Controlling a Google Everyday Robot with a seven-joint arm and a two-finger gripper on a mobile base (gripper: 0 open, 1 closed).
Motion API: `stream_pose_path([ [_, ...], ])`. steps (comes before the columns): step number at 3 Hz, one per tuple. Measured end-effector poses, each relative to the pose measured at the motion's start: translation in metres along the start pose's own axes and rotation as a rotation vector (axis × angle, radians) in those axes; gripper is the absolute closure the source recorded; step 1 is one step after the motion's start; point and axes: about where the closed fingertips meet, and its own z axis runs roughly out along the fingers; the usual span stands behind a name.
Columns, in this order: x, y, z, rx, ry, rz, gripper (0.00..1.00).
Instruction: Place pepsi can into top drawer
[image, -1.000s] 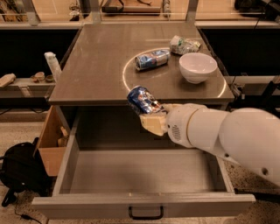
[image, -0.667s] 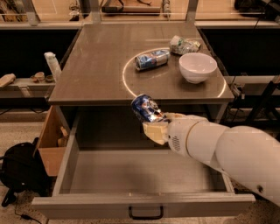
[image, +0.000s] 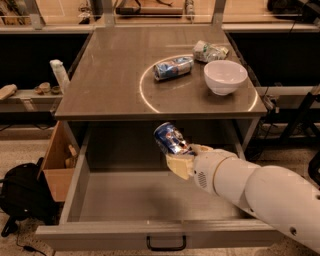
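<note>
Gripper (image: 181, 156) jaws clasp pepsi can (image: 168, 138) above top drawer (image: 140, 197).

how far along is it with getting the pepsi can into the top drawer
Done: the top drawer stands pulled open and the pepsi can is picked up. In hand: the gripper holds the can tilted, jaws shut on it, in the air over the drawer's back part. Left: lower it inside and let go.
</note>
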Motion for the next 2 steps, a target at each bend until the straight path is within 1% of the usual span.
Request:
stream_pose_path([
  [1,0.019,-0.004,0.004,0.013,0.008,0.023,1.0],
  [2,0.042,-0.011,0.01,0.038,0.04,0.051,1.0],
])
